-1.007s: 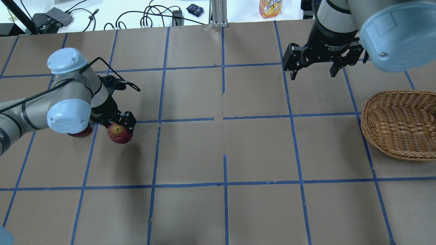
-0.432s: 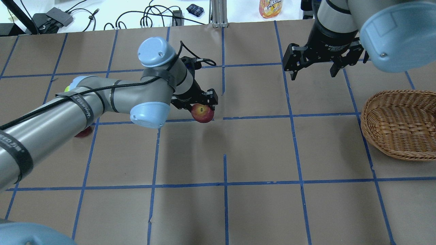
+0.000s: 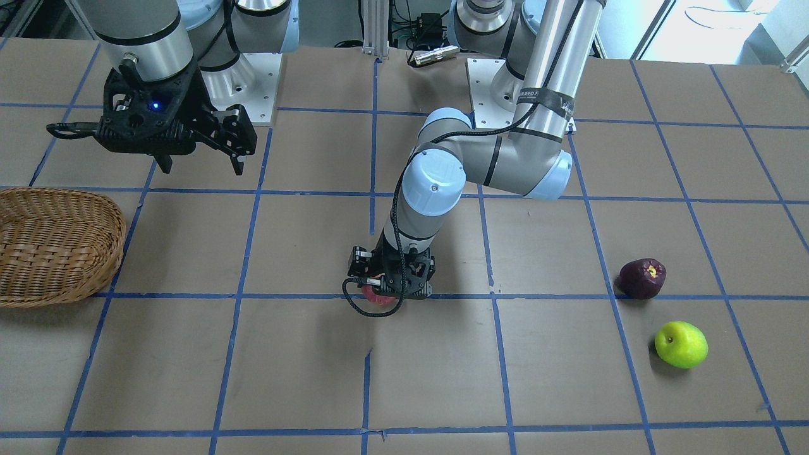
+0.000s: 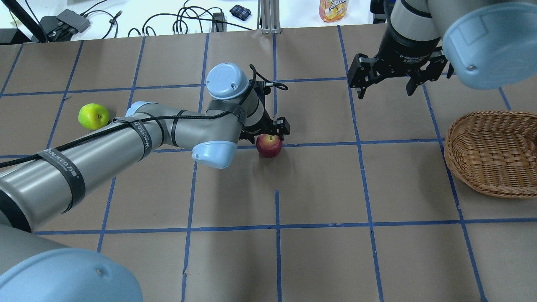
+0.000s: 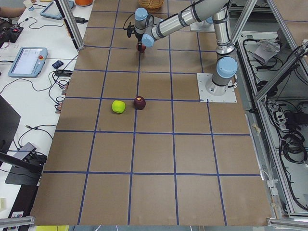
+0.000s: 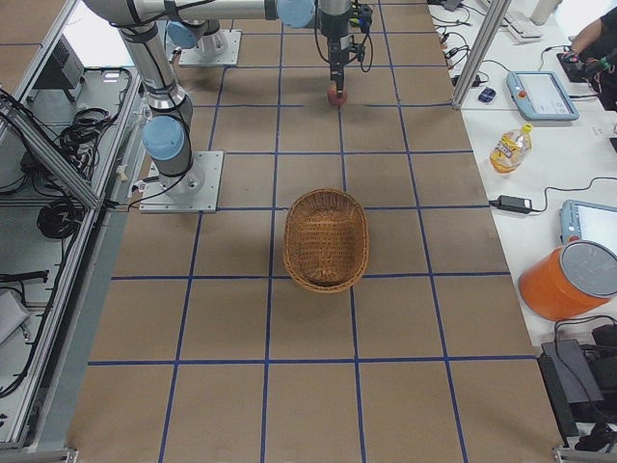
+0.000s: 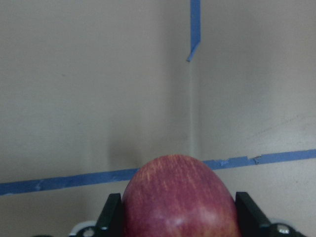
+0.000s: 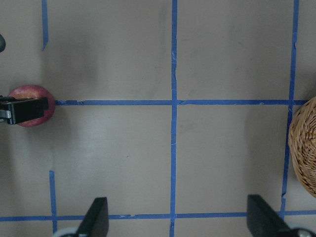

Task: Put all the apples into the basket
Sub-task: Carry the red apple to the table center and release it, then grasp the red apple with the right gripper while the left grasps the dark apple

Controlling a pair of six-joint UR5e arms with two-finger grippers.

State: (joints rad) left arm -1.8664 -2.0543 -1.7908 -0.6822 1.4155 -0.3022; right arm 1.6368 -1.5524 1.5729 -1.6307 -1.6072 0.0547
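Observation:
My left gripper [image 4: 269,135] is opening around the red apple [image 4: 269,146] low over the middle of the table; the left wrist view shows the apple [image 7: 177,197] between both fingers. The lime green apple [image 4: 93,116] lies at the table's left. The dark purple apple [image 3: 642,278] lies next to it, hidden under my left arm in the overhead view. The wicker basket [image 4: 491,153] sits at the right edge, with no apple in it. My right gripper [image 4: 386,86] hangs open and empty above the table, behind and left of the basket.
A juice bottle [image 4: 333,9] and cables [image 4: 188,21] lie on the white bench beyond the far edge. Blue tape lines grid the brown table. An orange bucket [image 6: 574,280] stands off the table on the operators' side.
My left arm has swung right, carrying the red apple from the table's left to its middle. The green apple has come into view. The right arm has not moved.

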